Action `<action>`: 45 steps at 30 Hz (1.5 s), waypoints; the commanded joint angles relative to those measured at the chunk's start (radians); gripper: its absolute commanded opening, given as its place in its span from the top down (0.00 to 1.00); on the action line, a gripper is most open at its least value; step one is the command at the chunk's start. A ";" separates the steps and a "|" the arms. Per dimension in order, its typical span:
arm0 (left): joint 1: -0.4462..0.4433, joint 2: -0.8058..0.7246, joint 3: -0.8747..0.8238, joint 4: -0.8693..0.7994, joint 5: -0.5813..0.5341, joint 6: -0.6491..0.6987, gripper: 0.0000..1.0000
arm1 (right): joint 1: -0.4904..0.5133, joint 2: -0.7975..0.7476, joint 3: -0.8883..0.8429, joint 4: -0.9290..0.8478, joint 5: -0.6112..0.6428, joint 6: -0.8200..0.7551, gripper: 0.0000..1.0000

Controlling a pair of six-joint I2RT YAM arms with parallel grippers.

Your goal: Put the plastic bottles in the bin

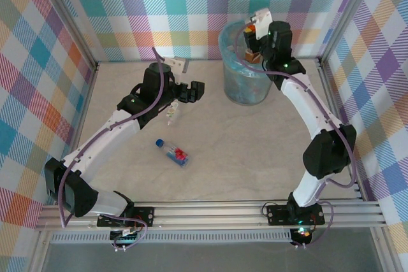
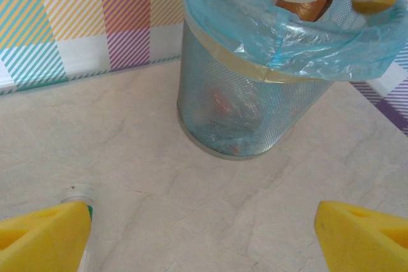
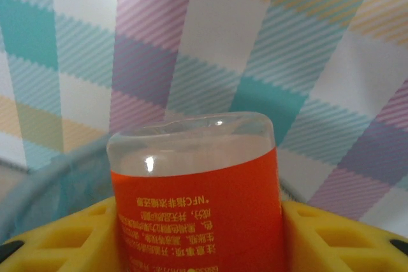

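The right gripper (image 3: 197, 221) is opening around an orange-labelled bottle (image 3: 194, 195), its yellow fingers (image 3: 57, 240) on both sides of the label and the bottle's clear rounded end pointing up the frame toward the checked wall (image 3: 210, 42). In the top view this gripper (image 1: 255, 33) sits in the upper right of centre, over the mouth of the bin (image 1: 245, 84), and the curved rim of the bin shows blurred at the lower left of the right wrist view. The left gripper (image 2: 201, 214) stands wide open with nothing between its jaws, one yellow finger (image 2: 44, 237) in each lower corner of its wrist view and bare worktop (image 2: 191, 202) between them. Just beside the finger at lower left is a clear bottle (image 2: 83, 194); whether they touch I cannot tell. In the top view that bottle (image 1: 171, 114) lies just below the left gripper (image 1: 191, 90), left of centre. Ahead of the open gripper, at the upper middle of its wrist view, the bin's grey mesh wall (image 2: 255, 106) rises from the worktop, a light-blue bag (image 2: 255, 23) folded over its rim, and reddish shapes show dimly through the mesh. Nearer the bottom of the top view, a blue-capped bottle (image 1: 173, 151) with a red label lies on its side on the worktop, well apart from the bin.
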 commanded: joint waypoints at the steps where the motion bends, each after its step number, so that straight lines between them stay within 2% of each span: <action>1: 0.009 -0.032 -0.015 0.030 0.008 -0.017 0.09 | -0.019 -0.007 -0.030 0.129 0.038 0.018 0.44; 5: 0.009 -0.040 -0.018 0.023 -0.002 -0.011 0.09 | -0.020 -0.010 -0.058 0.165 0.031 0.021 0.42; 11: 0.009 -0.041 -0.015 0.023 0.001 -0.011 0.09 | -0.019 -0.009 -0.033 0.130 0.057 0.040 0.19; 17: 0.009 -0.037 -0.015 0.023 0.004 -0.011 0.09 | -0.021 -0.005 0.009 0.081 0.071 0.039 0.26; 21: 0.009 -0.032 -0.012 0.027 0.006 -0.012 0.09 | -0.012 0.033 0.098 -0.007 0.079 0.046 0.28; 25: 0.009 -0.030 -0.013 0.028 0.005 -0.016 0.09 | -0.003 0.091 0.203 -0.132 0.117 0.107 0.28; 29: 0.009 -0.027 -0.012 0.019 -0.004 -0.010 0.09 | 0.020 0.120 0.239 -0.193 0.098 0.154 0.34; 34: 0.009 -0.049 -0.019 0.008 -0.035 -0.003 0.09 | 0.109 0.121 0.282 -0.241 0.048 0.135 0.35; 38: 0.011 -0.110 -0.050 -0.075 -0.098 -0.018 0.09 | 0.227 0.110 0.323 -0.322 0.007 0.085 0.33; 41: 0.017 -0.172 -0.074 -0.160 -0.174 -0.045 0.08 | 0.316 0.082 0.288 -0.373 -0.054 0.087 0.31; 45: 0.055 -0.304 -0.155 -0.260 -0.237 -0.111 0.08 | 0.427 0.045 0.181 -0.395 -0.106 0.177 0.29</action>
